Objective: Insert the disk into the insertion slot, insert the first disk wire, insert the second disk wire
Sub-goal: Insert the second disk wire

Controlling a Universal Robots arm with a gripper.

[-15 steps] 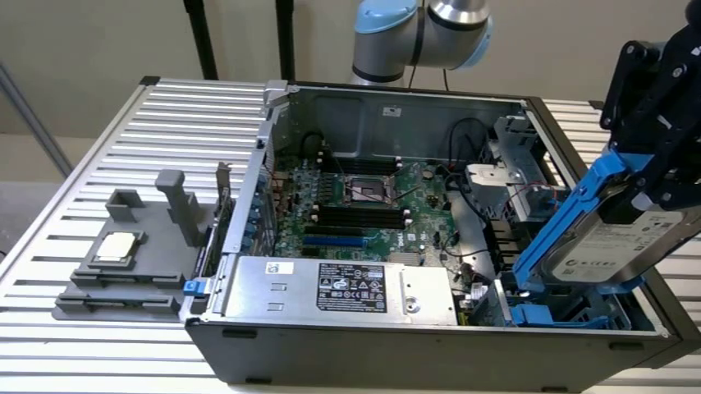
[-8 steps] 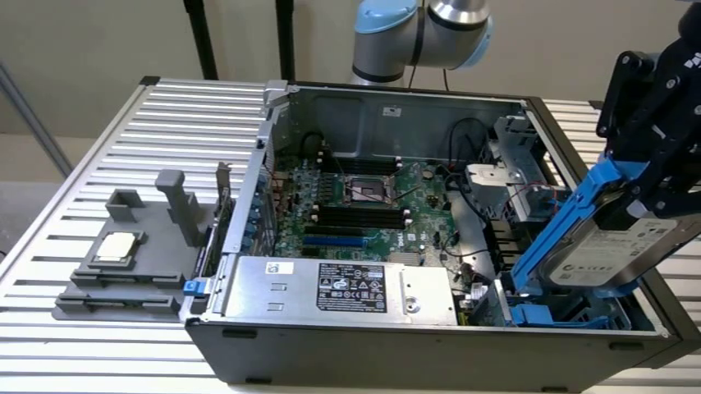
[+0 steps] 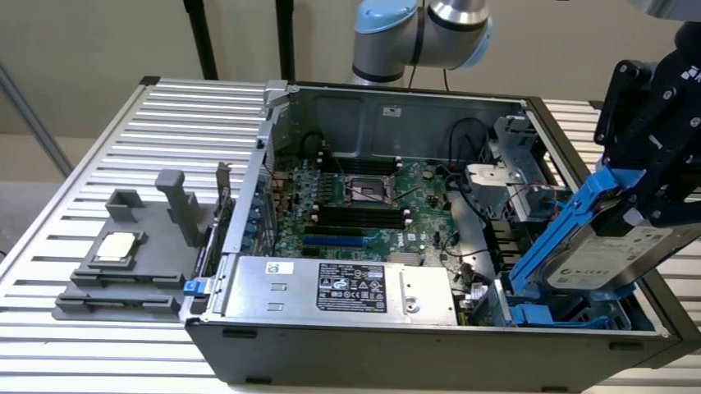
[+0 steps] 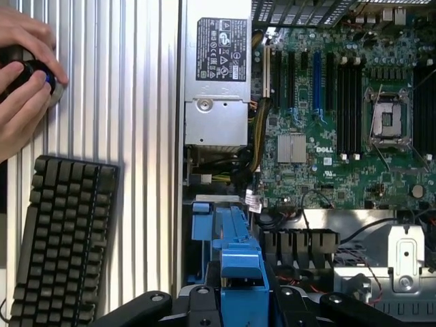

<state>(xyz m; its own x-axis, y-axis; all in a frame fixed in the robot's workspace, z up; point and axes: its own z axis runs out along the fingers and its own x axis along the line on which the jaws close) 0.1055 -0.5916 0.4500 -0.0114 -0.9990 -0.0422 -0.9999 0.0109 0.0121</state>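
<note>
The gripper pinches the disk by its blue frame, holding it tilted and raised, at about three o'clock of the open computer case in the exterior view. Just below it, at five o'clock, is the insertion slot with its blue rails; the disk is not yet seated in it. The power supply box lies at six o'clock and the motherboard at the centre. In the wrist view, a hand rests near a keyboard.
</note>
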